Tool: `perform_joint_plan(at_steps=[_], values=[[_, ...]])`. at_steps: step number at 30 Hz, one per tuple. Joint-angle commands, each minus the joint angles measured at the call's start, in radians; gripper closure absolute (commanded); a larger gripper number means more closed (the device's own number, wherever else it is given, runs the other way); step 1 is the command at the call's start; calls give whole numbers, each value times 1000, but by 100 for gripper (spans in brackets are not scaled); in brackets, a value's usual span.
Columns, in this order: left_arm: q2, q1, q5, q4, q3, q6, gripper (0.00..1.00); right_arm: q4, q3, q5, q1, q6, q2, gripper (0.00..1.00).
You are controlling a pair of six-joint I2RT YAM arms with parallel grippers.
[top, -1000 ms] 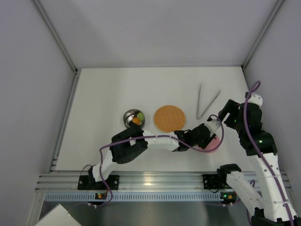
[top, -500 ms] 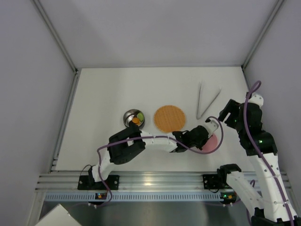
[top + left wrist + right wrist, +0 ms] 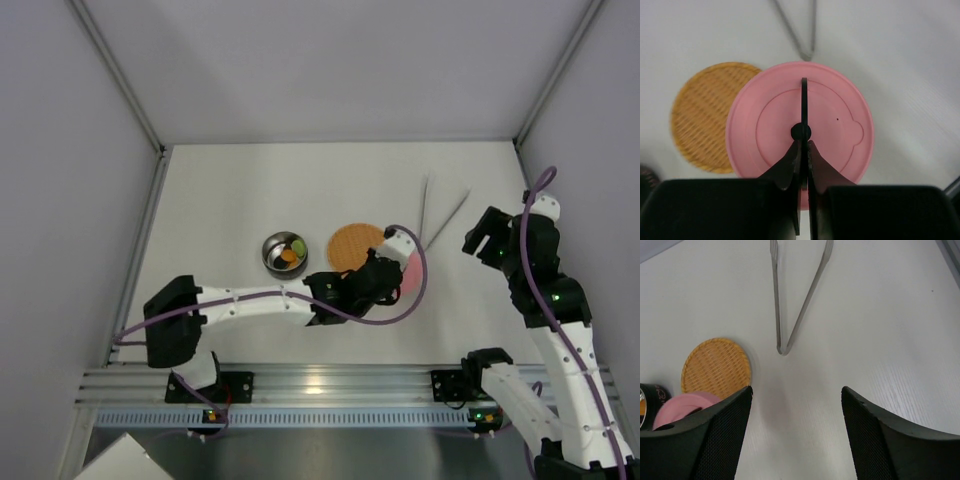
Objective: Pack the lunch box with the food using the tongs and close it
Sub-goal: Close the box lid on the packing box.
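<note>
From overhead the left arm hid all but a sliver of the pink lid (image 3: 410, 272), and the food (image 3: 291, 250) in the steel bowl (image 3: 272, 262) was only a blur of orange and green. The left gripper (image 3: 804, 144) had its fingers pinched tight on the lid's thin black handle (image 3: 804, 97), the lid overlapping the orange disc's (image 3: 700, 117) edge. The right gripper (image 3: 796, 395) gaped, holding nothing, the tongs (image 3: 782, 349) lying ahead, tips cut off.
</note>
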Motion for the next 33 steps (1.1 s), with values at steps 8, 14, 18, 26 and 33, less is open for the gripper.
perform_joint_plan(at_steps=[8,14,18,26,33], values=[[-358,211,-318,-322,-171,-251,100,78,-7,-120,-14,-20,42,31],[-458,392,-195,-286,-303,-283,100,89,-19,-145,-14,-22,45,31],[-453,452,-143,-239,-339,-281,100,91,-18,-162,-14,-20,55,32],[-395,555,-48,-170,-374,-281,100,94,-24,-165,-14,-25,61,32],[-348,583,-28,-131,-388,-266,100,94,-28,-165,-14,-23,62,33]])
